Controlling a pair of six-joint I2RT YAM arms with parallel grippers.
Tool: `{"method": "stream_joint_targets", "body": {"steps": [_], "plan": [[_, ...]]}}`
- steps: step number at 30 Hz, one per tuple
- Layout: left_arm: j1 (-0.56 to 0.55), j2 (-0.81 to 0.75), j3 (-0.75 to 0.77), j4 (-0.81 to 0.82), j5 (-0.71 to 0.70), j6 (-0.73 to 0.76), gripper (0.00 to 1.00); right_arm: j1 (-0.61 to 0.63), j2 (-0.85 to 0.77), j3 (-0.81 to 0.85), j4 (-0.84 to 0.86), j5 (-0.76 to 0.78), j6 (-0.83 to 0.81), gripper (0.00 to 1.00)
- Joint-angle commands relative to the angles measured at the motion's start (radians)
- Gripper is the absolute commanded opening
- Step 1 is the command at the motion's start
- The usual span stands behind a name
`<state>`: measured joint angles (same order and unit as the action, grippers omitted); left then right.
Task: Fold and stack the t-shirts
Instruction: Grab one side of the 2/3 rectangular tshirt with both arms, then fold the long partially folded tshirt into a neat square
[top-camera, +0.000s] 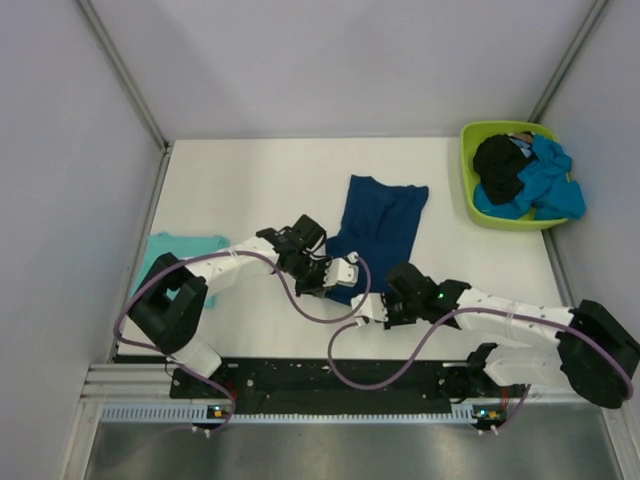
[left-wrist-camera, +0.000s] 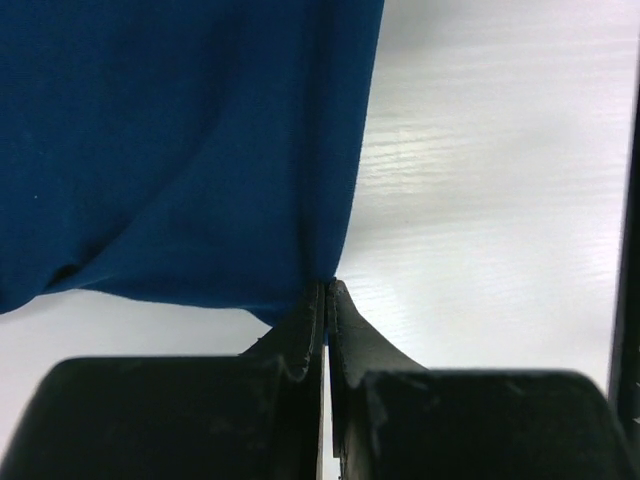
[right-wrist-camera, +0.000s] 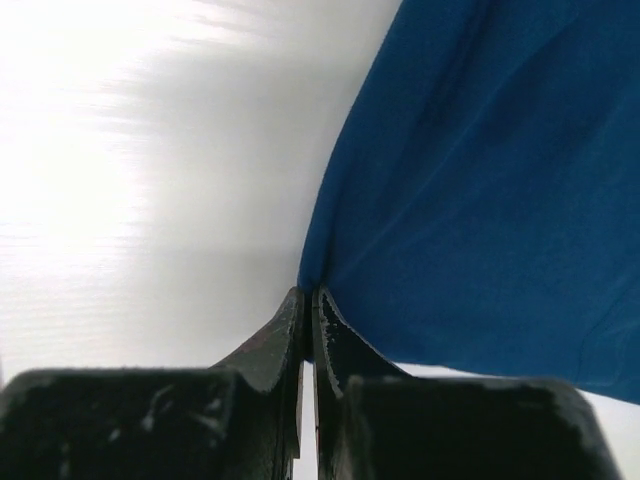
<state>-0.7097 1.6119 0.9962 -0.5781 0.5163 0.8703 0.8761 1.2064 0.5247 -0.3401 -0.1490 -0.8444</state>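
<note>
Pinching the dark blue t-shirt (top-camera: 380, 215) at its near edge: pressing the left jaws together on one corner, pressing the right jaws together on the other, and pulling the cloth into tight creases at both pairs of tips. Lying otherwise flat on the desk (top-camera: 250, 180), stretching away just beyond the jaws.

Judging the task as being somewhere in the first half. Seeming to be finishing nothing yet with this garment, only gripping it for a fold. Resting well to the left of the left jaws, a light teal t-shirt (top-camera: 185, 248), looking folded already and perhaps marking the place for the stack. Waiting far beyond the right jaws and to their right, inside the lime-green tub (top-camera: 467, 160), a black t-shirt (top-camera: 500, 165) and a bright blue t-shirt (top-camera: 550, 180), both crumpled. Not stacking anything so far.

Showing only cloth, bare desk and fingertips in the wrist views. Hiding part of the teal garment under the left arm (top-camera: 230, 262), so not being sure how neatly it is folded. Not being able to count the garments in the tub, nor to tell whether the dark blue one is already doubled over.
</note>
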Motion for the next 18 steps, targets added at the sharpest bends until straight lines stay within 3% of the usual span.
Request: {"method": "stream_joint_targets", "body": {"steps": [1, 5, 9, 13, 15, 18], "plan": [[-0.013, -0.113, 0.025, -0.208, 0.034, 0.041, 0.00, 0.107, -0.194, 0.063, -0.247, -0.003, 0.097, 0.00], [-0.028, -0.222, 0.041, -0.406, 0.080, 0.081, 0.00, 0.207, -0.352, 0.165, -0.434, 0.032, 0.169, 0.00], [-0.039, -0.308, 0.151, -0.627, 0.116, 0.121, 0.00, 0.215, -0.415, 0.309, -0.579, 0.008, 0.223, 0.00], [-0.034, -0.320, 0.280, -0.573, 0.022, -0.034, 0.00, 0.205, -0.438, 0.383, -0.594, 0.060, 0.200, 0.00], [-0.025, -0.305, 0.330, -0.505, -0.033, -0.109, 0.00, 0.117, -0.433, 0.408, -0.586, 0.066, 0.197, 0.00], [-0.011, -0.250, 0.384, -0.373, -0.132, -0.168, 0.00, -0.122, -0.406, 0.432, -0.571, -0.047, 0.166, 0.00]]}}
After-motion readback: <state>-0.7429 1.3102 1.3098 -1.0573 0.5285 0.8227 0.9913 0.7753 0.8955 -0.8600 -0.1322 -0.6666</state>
